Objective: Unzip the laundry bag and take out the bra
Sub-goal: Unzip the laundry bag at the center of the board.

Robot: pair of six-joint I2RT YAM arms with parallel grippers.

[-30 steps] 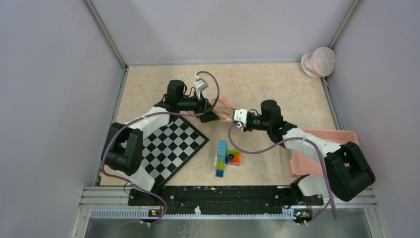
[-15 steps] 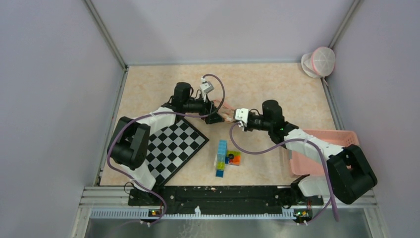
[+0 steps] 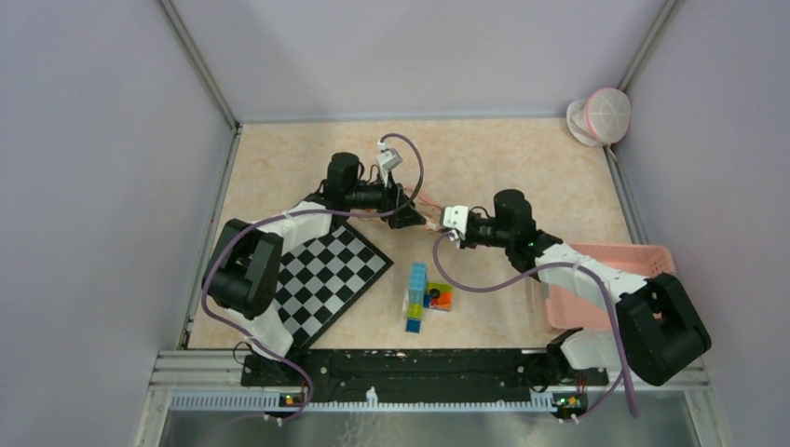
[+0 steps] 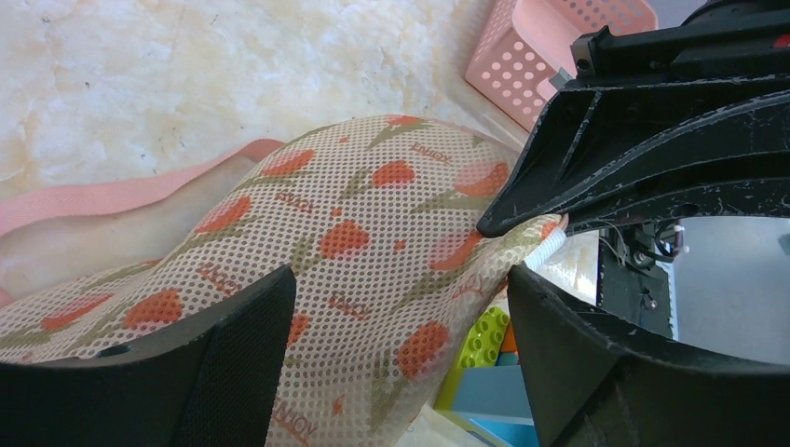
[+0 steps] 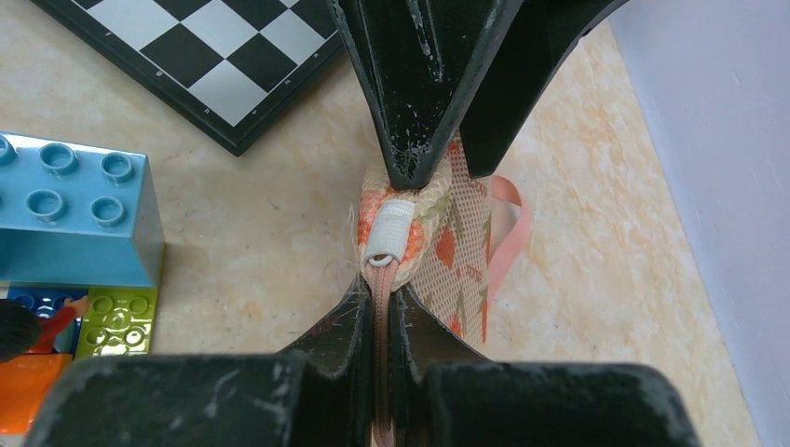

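Left arm (image 3: 298,216) and right arm (image 3: 570,258) stretched inward, left jaws wide, right jaws pinched shut

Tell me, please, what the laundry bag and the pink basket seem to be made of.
The laundry bag looks like soft mesh fabric, matte, given its tiny holes and drape. The basket is probably moulded plastic, smooth, its wall a rigid perforated grid.
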